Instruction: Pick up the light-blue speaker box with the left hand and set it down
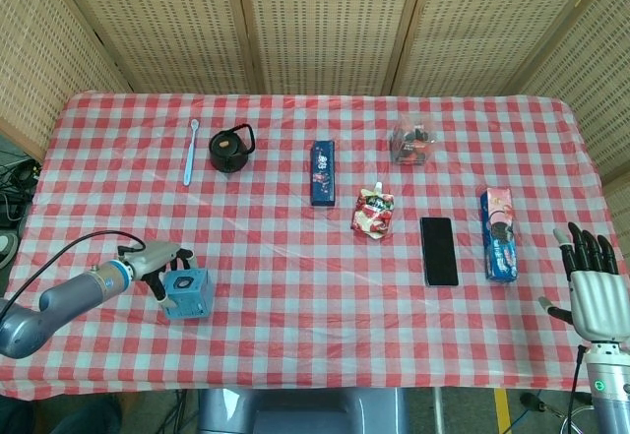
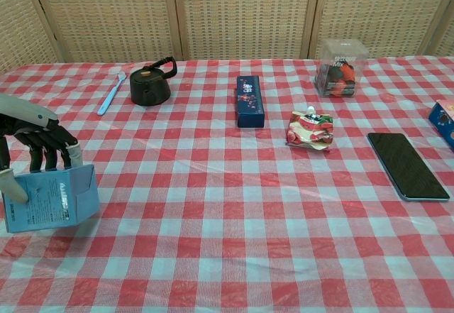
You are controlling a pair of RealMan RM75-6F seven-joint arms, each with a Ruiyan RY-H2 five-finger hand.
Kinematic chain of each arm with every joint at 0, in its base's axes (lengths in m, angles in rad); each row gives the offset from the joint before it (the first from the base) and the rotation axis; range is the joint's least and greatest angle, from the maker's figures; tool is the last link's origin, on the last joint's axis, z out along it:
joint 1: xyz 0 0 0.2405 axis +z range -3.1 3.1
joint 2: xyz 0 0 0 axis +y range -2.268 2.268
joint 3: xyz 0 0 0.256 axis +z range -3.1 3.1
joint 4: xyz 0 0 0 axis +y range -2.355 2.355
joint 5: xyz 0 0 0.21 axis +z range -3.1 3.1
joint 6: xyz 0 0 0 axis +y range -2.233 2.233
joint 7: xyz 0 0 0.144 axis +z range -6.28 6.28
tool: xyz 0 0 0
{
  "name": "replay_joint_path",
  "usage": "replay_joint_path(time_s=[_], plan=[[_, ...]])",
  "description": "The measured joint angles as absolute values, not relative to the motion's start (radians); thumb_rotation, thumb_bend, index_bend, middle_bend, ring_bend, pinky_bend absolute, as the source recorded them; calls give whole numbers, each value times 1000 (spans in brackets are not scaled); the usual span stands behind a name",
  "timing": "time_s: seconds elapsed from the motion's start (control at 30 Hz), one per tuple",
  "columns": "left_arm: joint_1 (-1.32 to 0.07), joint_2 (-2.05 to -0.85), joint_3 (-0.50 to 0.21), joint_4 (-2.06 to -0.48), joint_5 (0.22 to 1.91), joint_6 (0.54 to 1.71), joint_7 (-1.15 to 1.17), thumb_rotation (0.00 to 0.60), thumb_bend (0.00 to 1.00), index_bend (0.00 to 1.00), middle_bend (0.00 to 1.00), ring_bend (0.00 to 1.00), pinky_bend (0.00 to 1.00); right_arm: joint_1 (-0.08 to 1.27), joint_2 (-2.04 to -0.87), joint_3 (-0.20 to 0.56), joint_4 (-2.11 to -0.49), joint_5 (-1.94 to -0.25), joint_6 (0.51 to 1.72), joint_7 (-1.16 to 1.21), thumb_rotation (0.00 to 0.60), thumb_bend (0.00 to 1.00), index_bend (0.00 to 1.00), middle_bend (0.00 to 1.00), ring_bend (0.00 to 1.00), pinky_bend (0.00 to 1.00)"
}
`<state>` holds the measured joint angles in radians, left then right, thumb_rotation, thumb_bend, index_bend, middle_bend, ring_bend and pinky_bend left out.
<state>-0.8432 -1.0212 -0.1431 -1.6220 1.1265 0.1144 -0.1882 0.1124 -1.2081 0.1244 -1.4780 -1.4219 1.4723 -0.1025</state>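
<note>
Near the front-left corner of the red-and-white checked tablecloth [image 1: 295, 257], the left hand [image 1: 157, 260] holds the light-blue speaker box [image 1: 187, 293]. The dark fingers [image 2: 46, 146] reach down over the box's upper edge, with the thumb against its left side, as the chest view shows. The box sits far left of the black smartphone [image 1: 439, 251] and somewhat nearer the front edge than it; in the chest view a printed face is turned toward the camera and the box looks tilted. Whether its base touches the cloth I cannot tell.

Well behind and left of the phone, a light-blue toothbrush [image 1: 191, 151] lies lengthwise, and a small black kettle [image 1: 230, 148] stands just to its right. Closer to the phone, still behind and to its left, a dark-blue carton [image 1: 322, 172] lies lengthwise. A red-and-white spouted pouch [image 1: 374, 211] rests just left of the phone, slightly farther back. Behind the phone stands a clear plastic box with red contents [image 1: 412, 145].

Right of the phone, close beside it, a blue-and-red cookie box [image 1: 499, 234] lies lengthwise. Farther right, above the table's right end, the right hand [image 1: 596, 291] is raised with its fingers spread apart, holding nothing.
</note>
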Motion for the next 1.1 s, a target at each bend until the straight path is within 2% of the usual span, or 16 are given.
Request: replay_joint_path(time_s=[0.1,0.17,0.2,0.27,0.33,0.43,0.7,0.97,1.1], plan=[[-865,-1016,-162,-1596,1116,33,-217,600,181,496,325,340,318,112,-1208,124,-1477,-1421,1472,-102,600,0,0,0,0,0],[-876,-1018,-170,-1571,1114,-2,-224,600,180,443,283,299,256,113,-1208,124,-1477,-1421,1472,-101,600,0,0,0,0,0],[-883,-1022,-173,-1554,1113,-15,-227,600,172,362,202,220,180,113,-1208,125,-1477,-1421,1472,-101,600,0,0,0,0,0],[-891,-1035,-170,-1531,1113,-23,-228,600,110,112,35,43,34,112,-1208,125,-1477,-1420,1472,-100,600,0,0,0,0,0],[-893,-1054,-166,-1517,1114,-15,-228,600,55,3,0,0,0,113,-1207,125,-1477,-1419,1471,-99,600,0,0,0,0,0],[-880,-1070,-167,-1511,1113,47,-231,600,13,0,0,0,0,112,-1207,125,-1477,-1419,1471,-98,600,0,0,0,0,0],[-834,-1095,-167,-1506,1129,256,-224,600,10,0,0,0,0,112,-1208,124,-1476,-1420,1471,-100,600,0,0,0,0,0],[-780,-1080,-191,-1533,1167,381,-252,600,0,0,0,0,0,111,-1205,123,-1482,-1424,1475,-96,600,0,0,0,0,0],[-717,-1052,-199,-1561,1221,536,-240,600,0,0,0,0,0,109,-1199,121,-1493,-1434,1482,-89,600,0,0,0,0,0]])
